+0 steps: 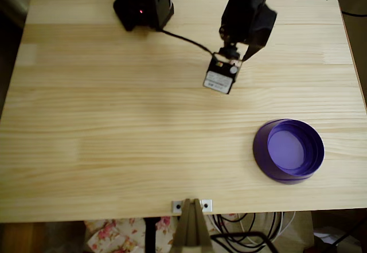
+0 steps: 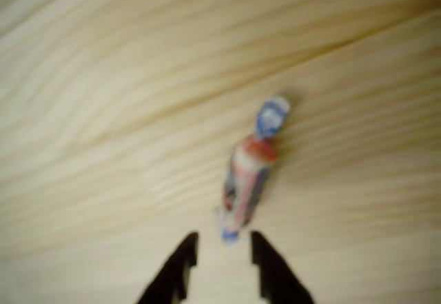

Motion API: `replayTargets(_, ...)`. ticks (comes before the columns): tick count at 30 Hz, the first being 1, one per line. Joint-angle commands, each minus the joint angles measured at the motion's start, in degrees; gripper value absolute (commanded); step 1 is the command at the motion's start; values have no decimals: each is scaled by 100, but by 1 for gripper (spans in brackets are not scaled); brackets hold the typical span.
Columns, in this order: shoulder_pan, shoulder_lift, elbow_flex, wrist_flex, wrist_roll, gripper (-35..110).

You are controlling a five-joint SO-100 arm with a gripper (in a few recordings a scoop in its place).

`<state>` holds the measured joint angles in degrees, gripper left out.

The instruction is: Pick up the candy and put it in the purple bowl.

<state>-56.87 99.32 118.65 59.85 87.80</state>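
Right now the candy (image 2: 249, 171) lies flat on the wooden table (image 1: 114, 121), seen in the wrist view just ahead of the gripper (image 2: 222, 249), whose two dark jaws stand parted with nothing between them. It looks light and small, with a crinkly wrapper likely to slip or skid if nudged. The plump middle seems the best place to pinch, across its narrow width; the twisted ends are probably too flimsy. Over in the overhead view the purple bowl (image 1: 264, 155) sits well apart from the arm
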Motion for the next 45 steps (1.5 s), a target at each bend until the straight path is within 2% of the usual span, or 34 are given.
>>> replayTargets(1,35,360,97,-62,1459,17)
replayTargets(41,97,-396,387,-853,1582,17)
replayTargets(45,158,-387,439,-879,1538,12)
